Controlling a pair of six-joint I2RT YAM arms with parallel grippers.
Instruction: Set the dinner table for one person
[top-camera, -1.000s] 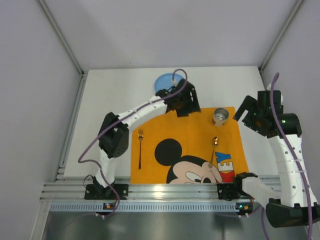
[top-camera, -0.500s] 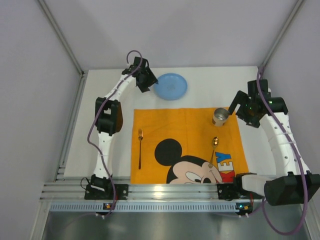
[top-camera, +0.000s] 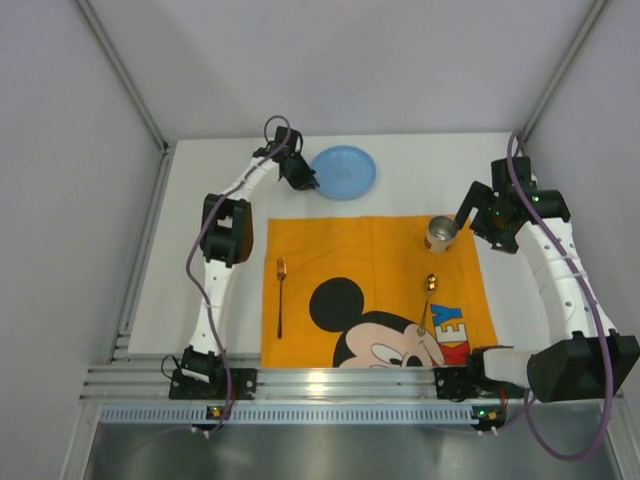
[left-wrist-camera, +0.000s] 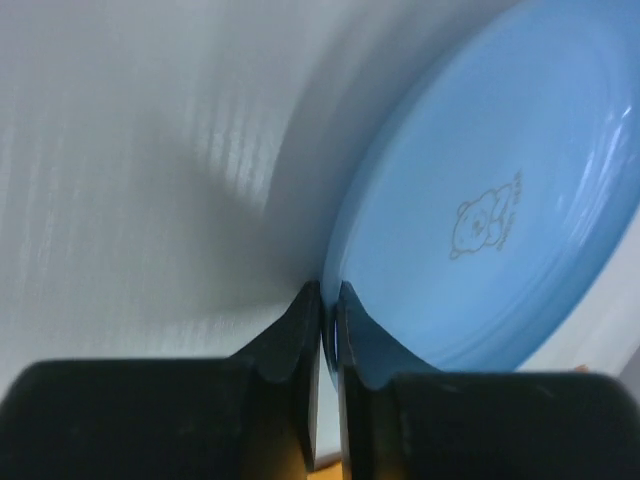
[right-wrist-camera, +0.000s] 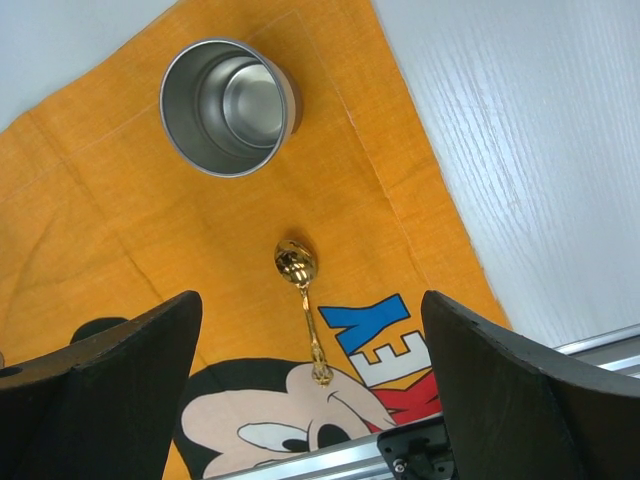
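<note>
On the white dinner table (top-camera: 210, 230) a blue plate (top-camera: 345, 172) lies behind the orange Mickey Mouse placemat (top-camera: 375, 270). My left gripper (top-camera: 301, 173) is at the plate's left edge. In the left wrist view its jaws (left-wrist-camera: 328, 305) pinch the rim of the blue plate (left-wrist-camera: 480, 200). A gold fork (top-camera: 281, 295) lies on the mat's left side. A gold spoon (top-camera: 429, 295) lies on its right side, and a steel cup (top-camera: 440, 233) stands at the back right corner. My right gripper (top-camera: 478, 215) hovers open just right of the cup. Its wrist view looks down on the cup (right-wrist-camera: 228, 105) and the spoon (right-wrist-camera: 300, 290).
Grey walls close in the table at the back and on both sides. An aluminium rail (top-camera: 340, 385) carrying the arm bases runs along the near edge. Bare white tabletop (right-wrist-camera: 520, 150) shows right of the mat.
My left arm swung from over the mat's back edge to the plate's left side, and its jaws closed on the rim. My right gripper came in closer to the cup, still open.
</note>
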